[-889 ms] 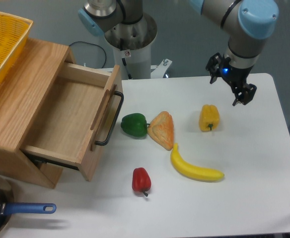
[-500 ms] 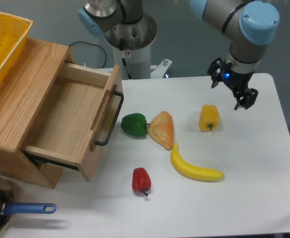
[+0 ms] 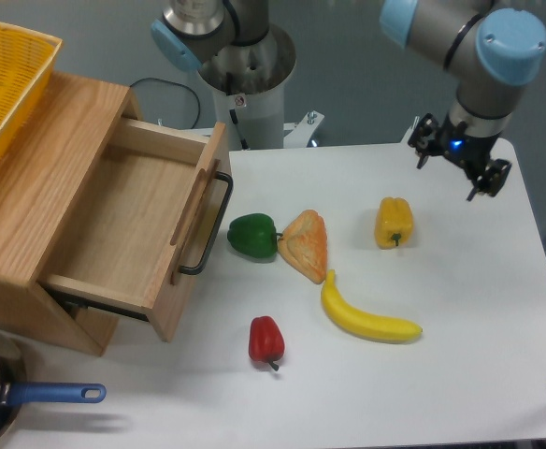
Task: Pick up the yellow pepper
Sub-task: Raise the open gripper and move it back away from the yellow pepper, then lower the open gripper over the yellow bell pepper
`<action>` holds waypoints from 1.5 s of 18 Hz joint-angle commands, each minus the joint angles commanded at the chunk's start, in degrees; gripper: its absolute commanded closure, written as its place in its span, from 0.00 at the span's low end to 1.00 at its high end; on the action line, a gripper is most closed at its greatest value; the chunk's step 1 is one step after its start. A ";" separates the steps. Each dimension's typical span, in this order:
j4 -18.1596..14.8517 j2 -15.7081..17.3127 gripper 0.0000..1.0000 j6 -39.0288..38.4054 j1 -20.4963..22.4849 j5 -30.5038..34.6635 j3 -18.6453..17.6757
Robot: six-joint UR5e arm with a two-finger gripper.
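Observation:
The yellow pepper [image 3: 394, 223] lies on the white table [image 3: 497, 309] right of centre, a small glossy blocky piece with its dark stem pointing toward the front. My gripper [image 3: 454, 174] hangs above the table's back right area, up and to the right of the pepper and clear of it. Its two black fingers [image 3: 423, 150] are spread apart, so it is open with nothing between them.
A green pepper [image 3: 252, 235] and an orange-tan ridged wedge [image 3: 305, 245] lie left of the yellow pepper. In front of them are a banana [image 3: 366, 318] and a red pepper [image 3: 265, 340]. A wooden box with an open drawer [image 3: 128, 220] fills the left side.
The arm and gripper have shifted to the right, a little farther from the yellow pepper. The gripper stays open. Nothing on the table has moved.

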 joint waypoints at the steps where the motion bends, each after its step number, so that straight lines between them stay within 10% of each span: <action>1: 0.09 -0.17 0.00 -1.23 0.26 0.00 0.00; 18: 0.61 -1.05 0.00 -15.81 6.34 -9.58 -7.55; 27: 10.71 -2.28 0.00 -24.97 2.55 -8.97 -12.30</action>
